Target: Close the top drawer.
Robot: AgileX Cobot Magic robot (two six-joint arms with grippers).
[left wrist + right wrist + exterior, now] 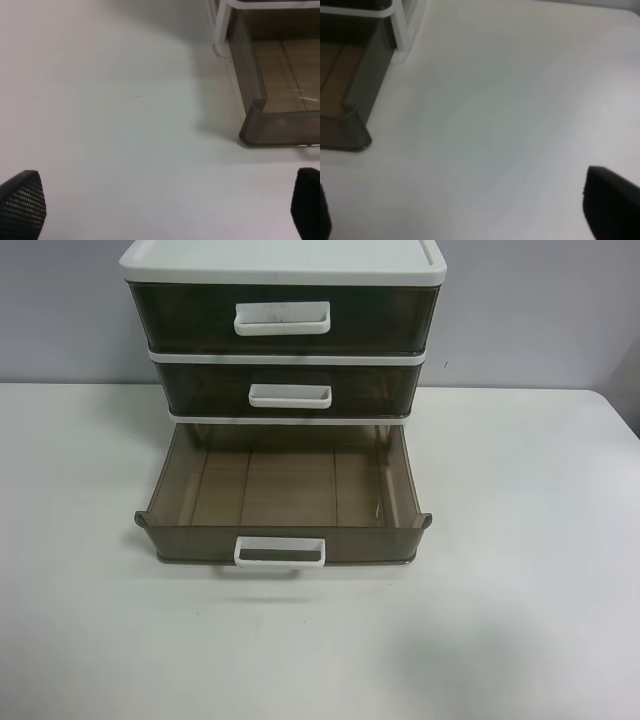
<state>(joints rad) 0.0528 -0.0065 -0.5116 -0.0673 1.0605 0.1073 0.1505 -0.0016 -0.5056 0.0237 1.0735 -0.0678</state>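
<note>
Exterior high view: the smoky brown translucent plastic top drawer [180,315], with a scuffed white loop handle [282,317], sits at the frame's top centre and looks already flush. The bottom drawer [285,490] stands open over the white surface [520,540]. It is probably light, stiff and slick, best pushed flat on its front. No arm shows here. In the wrist views the left pincer [165,210] and right pincer [470,212] hang released, spread wide above the surface.

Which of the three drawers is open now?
The bottom drawer: it is pulled out and empty, while the top drawer and the middle drawer sit closed.
</note>
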